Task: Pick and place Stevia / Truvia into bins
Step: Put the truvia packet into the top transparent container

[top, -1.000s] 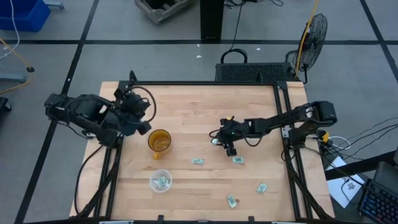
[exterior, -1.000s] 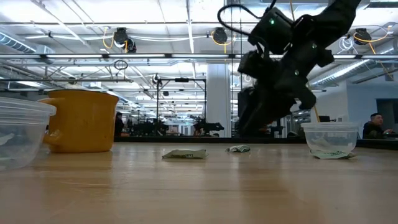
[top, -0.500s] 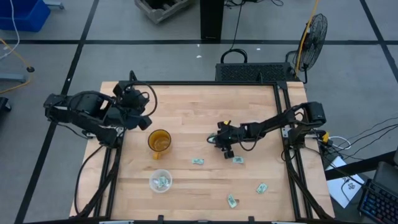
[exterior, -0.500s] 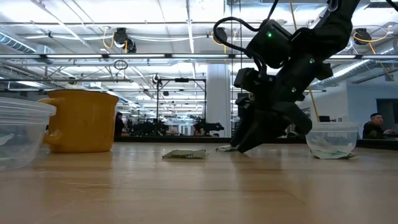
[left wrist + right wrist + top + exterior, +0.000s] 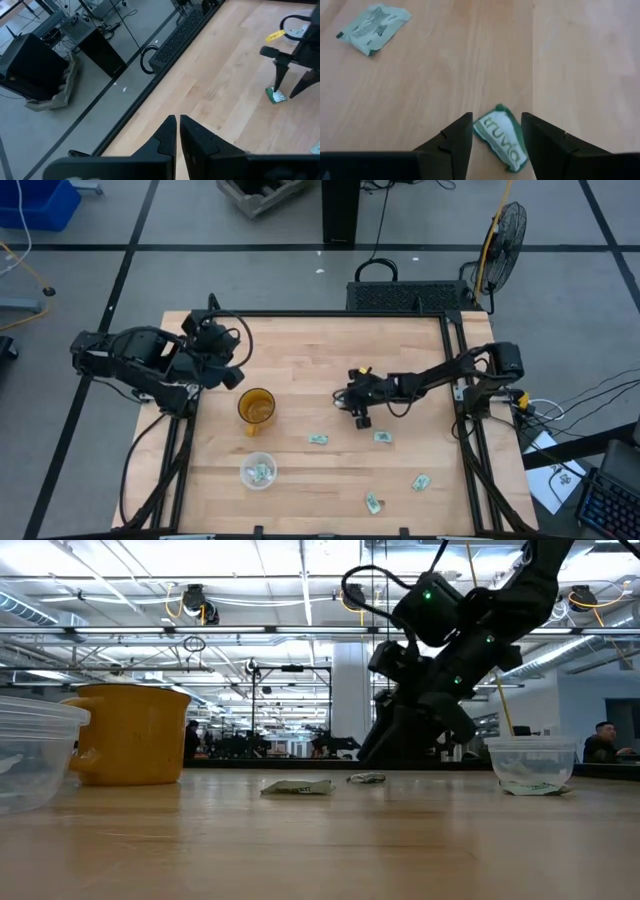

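straddling a truvia packet (image 5: 501,136), the right end effector (image 5: 496,137) has its fingers (image 5: 457,135) spread, one on each side of the packet, which lies flat on the tabletop (image 5: 445,65) with its green lettering up. whether the fingers touch the packet cannot be told. in the high view this end effector (image 5: 358,412) sits near the middle of the tabletop (image 5: 330,350), its arm reaching in from the right edge. a second packet (image 5: 372,21) lies apart from it in the right wrist view.

other packets dot the front half of the board: one (image 5: 318,439) and another (image 5: 381,436) just in front of the right end effector, one (image 5: 420,481) farther toward the front right, and one (image 5: 372,502) near the front edge. a clear bin (image 5: 258,471) stands at front left with packets inside it. an amber cup (image 5: 256,406) stands behind that bin, well left of the right end effector.

the left end effector (image 5: 176,131) is pressed together, holding nothing, and waits above the tabletop's left edge (image 5: 222,365).

from table height, two packets (image 5: 296,786) (image 5: 366,778) lie flat, a second bin (image 5: 531,762) shows at right with a packet in front of it, and a person (image 5: 602,740) sits far behind.
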